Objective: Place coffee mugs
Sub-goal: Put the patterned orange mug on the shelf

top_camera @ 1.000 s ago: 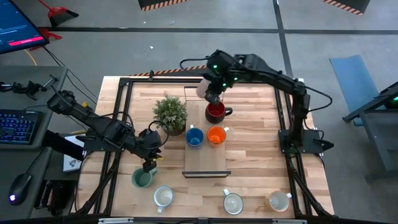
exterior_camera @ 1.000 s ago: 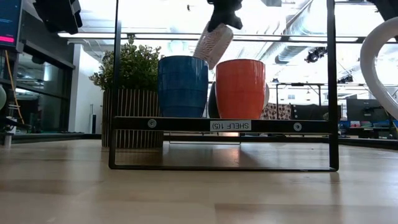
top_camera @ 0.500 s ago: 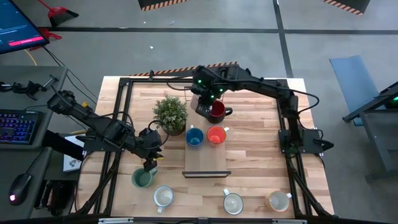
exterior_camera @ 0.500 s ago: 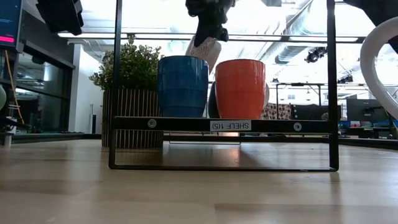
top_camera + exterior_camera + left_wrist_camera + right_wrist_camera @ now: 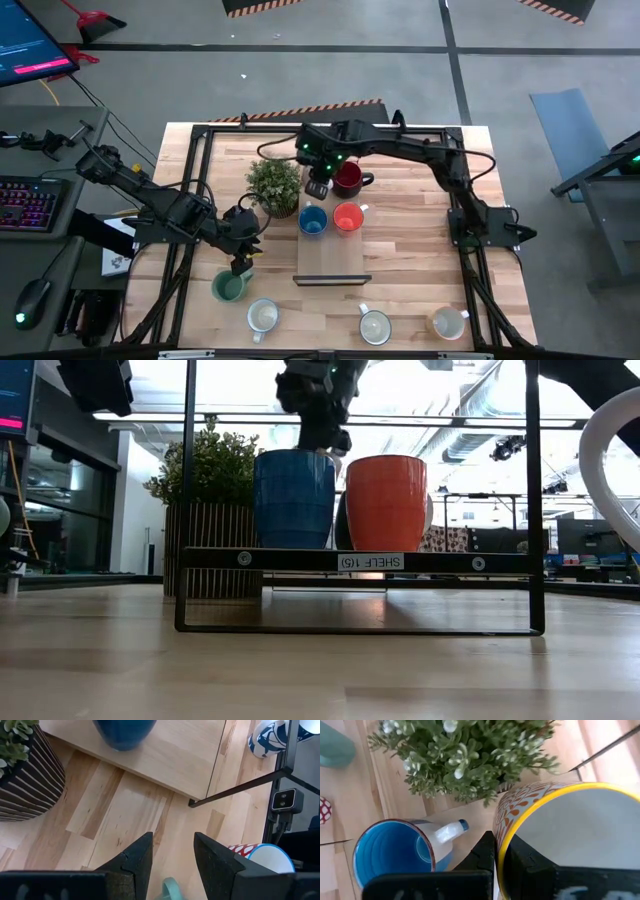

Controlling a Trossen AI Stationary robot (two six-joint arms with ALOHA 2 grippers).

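— Wooden table (image 5: 400, 250) with a black-framed shelf (image 5: 330, 262) in the middle; what had changed over that last second?

— The right gripper (image 5: 318, 187) had swung across from above the dark red mug (image 5: 347, 178) toward the plant (image 5: 274, 184). It was closed on the rim of a patterned cream mug (image 5: 560, 840) with a yellow lip, one finger inside and one outside.

— Where did that leave the mug?

— Between the plant and the red mug, directly behind the blue mug (image 5: 313, 221). In the level view it had dropped out of sight behind the blue one, so probably low, though I couldn't see whether it touched the board.

— And the orange mug (image 5: 347, 217)?

— Just ahead and to one side of the gripper, undisturbed.

— The left gripper (image 5: 239, 264)?

— Waiting with fingers parted and empty, the teal mug (image 5: 229, 287) right below it. Three white mugs (image 5: 263, 317) stood along the front edge.

— Meaning?

— A fourth mug looked nearly set; release seemed next.
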